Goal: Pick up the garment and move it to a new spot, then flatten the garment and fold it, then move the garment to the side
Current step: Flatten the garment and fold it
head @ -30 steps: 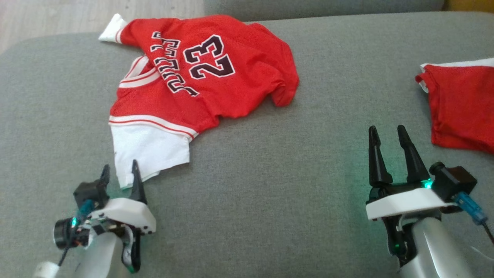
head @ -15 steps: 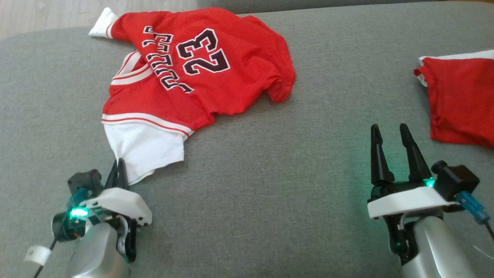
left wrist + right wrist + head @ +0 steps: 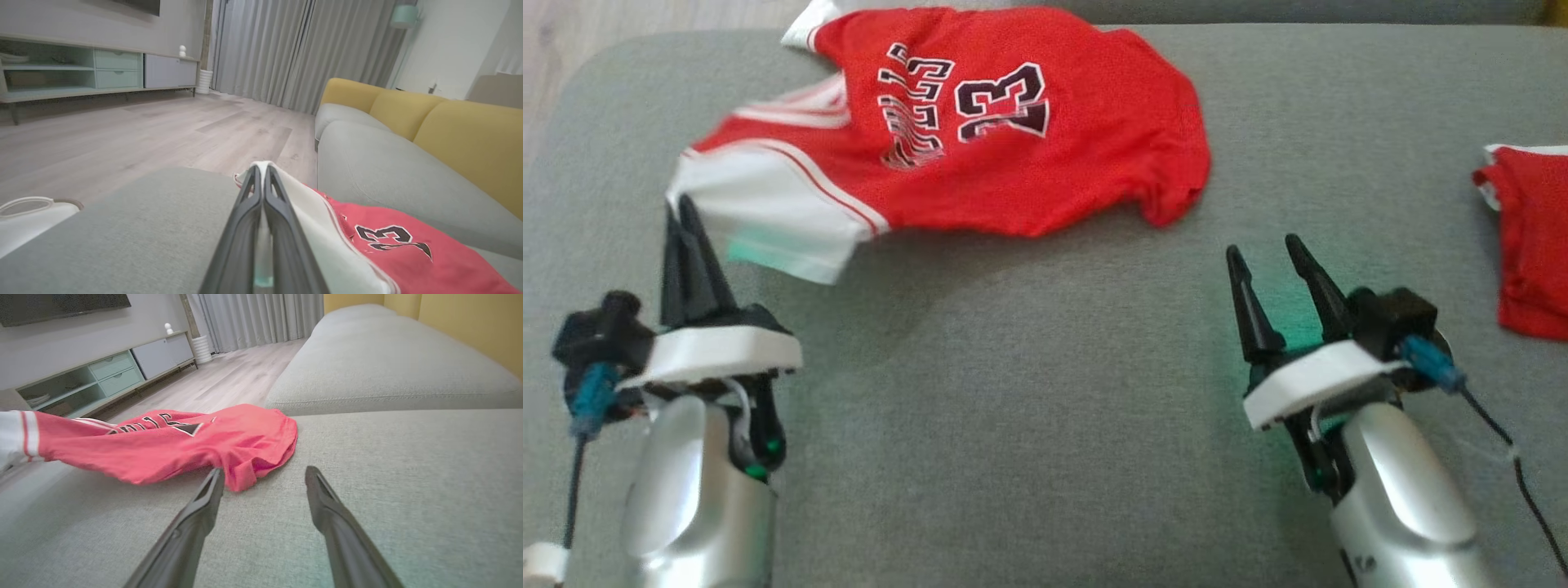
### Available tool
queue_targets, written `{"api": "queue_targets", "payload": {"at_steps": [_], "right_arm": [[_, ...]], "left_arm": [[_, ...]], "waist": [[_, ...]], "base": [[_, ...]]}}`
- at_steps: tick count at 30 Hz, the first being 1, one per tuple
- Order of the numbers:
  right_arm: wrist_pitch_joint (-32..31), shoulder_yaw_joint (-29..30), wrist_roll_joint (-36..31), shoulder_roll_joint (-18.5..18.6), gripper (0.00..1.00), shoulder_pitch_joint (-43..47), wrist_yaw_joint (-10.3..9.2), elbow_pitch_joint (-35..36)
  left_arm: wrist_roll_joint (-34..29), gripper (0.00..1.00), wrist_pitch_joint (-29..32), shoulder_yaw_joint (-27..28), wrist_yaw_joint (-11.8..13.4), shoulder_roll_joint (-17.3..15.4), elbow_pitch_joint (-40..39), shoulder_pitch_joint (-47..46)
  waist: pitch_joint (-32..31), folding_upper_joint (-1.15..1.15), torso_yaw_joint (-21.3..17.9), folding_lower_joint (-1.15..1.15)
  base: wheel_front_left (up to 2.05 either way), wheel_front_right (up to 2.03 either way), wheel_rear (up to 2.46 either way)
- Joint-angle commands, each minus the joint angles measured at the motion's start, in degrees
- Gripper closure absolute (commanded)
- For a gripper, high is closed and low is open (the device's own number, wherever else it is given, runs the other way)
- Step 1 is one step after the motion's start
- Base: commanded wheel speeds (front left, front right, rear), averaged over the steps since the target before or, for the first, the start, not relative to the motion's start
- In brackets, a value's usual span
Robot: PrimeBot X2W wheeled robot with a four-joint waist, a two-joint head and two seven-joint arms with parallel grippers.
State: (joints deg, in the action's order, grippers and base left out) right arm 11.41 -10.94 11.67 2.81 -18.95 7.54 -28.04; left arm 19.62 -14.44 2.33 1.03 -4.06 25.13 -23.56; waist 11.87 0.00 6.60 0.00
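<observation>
At top edge, jersey (image 3: 1045,175) cropped, lettering (image 3: 913,106) blurred

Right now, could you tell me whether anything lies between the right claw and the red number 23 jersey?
Nothing visible does; bare grey sofa cushion separates the open right claw from the red number 23 jersey.

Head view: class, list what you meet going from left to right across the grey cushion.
Left gripper, fingers shut on the sleeve → red jersey → right gripper, open → second red garment.
</observation>
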Motion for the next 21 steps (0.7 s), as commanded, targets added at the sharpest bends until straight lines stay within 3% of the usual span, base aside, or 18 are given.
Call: {"api": "queue_targets", "payload": {"at_steps": [1, 10, 21], "right_arm": [[0.0, -1.4, 0.5, 0.1, 0.0, -2.2, -0.05, 1.4], [-3.8, -2.8, 6.6, 0.1, 0.0, -11.3, -0.05, -11.0], [-4.1, -4.8, 5.7, 0.1, 0.0, -17.8, -0.05, -23.2]], "left_arm": [[-0.4, 1.0, -0.5, 2.2, 0.3, -0.9, -1.8, -0.7], [-2.9, 1.0, -0.5, 3.1, -1.0, 0.9, -5.3, 0.6], [-1.2, 1.0, -0.6, -0.7, -0.9, 1.2, -4.2, -0.1]], "waist": [[0.5, 0.0, 0.6, 0.0], [2.9, 0.0, 3.6, 0.0], [3.4, 0.0, 5.4, 0.0]], "base": [[0.0, 0.0, 0.0], [0.0, 0.0, 0.0], [0.0, 0.0, 0.0]]}}
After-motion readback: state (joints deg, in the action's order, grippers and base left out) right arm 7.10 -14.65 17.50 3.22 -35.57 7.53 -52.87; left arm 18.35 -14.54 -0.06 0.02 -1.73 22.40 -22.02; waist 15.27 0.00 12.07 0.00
